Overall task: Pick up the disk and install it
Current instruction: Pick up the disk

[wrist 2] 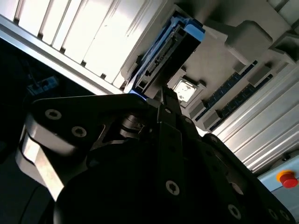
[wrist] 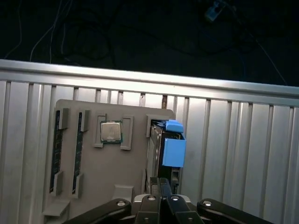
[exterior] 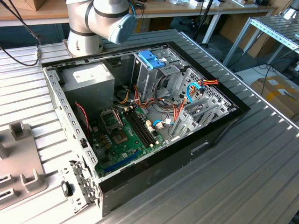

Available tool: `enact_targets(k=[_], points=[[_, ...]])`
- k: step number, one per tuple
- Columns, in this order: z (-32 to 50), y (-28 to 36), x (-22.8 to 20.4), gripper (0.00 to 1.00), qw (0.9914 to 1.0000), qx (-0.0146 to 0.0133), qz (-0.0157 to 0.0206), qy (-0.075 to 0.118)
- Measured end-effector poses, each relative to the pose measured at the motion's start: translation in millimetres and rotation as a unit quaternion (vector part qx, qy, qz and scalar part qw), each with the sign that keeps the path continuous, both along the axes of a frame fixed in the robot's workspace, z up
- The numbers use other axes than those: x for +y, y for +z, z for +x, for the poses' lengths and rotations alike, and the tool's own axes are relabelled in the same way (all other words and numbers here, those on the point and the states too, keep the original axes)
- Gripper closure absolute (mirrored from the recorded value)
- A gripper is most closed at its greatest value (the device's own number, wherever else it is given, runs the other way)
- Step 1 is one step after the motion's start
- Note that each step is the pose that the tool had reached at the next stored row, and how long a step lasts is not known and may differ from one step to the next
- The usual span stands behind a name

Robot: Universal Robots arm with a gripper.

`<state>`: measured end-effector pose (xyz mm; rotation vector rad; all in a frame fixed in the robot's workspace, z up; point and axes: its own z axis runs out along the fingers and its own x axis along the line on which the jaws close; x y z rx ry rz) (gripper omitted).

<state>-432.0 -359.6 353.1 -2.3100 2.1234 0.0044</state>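
Blue-railed disk stands in grey holder, near end hidden behind fingers pressed together

Exterior view evenly lit; in both wrist views the table glares against blackness.

Disk: grey body w/ blue plastic side rails, standing on edge, upright in a slot at corner of beige fixture plate, by plate's edge.
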Motion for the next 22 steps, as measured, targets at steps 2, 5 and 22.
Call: enact_targets(k=[2,5,22], points=[[0.0,-0.6,0.0,0.89,0.99997,0.0,0.0,-0.007],[0.0,-1.4,0.0,0.89,0.99946,0.0,0.0,-0.033],[1.3,-8.7,6.6,0.89,0.99878,0.0,0.0002,-0.049]])
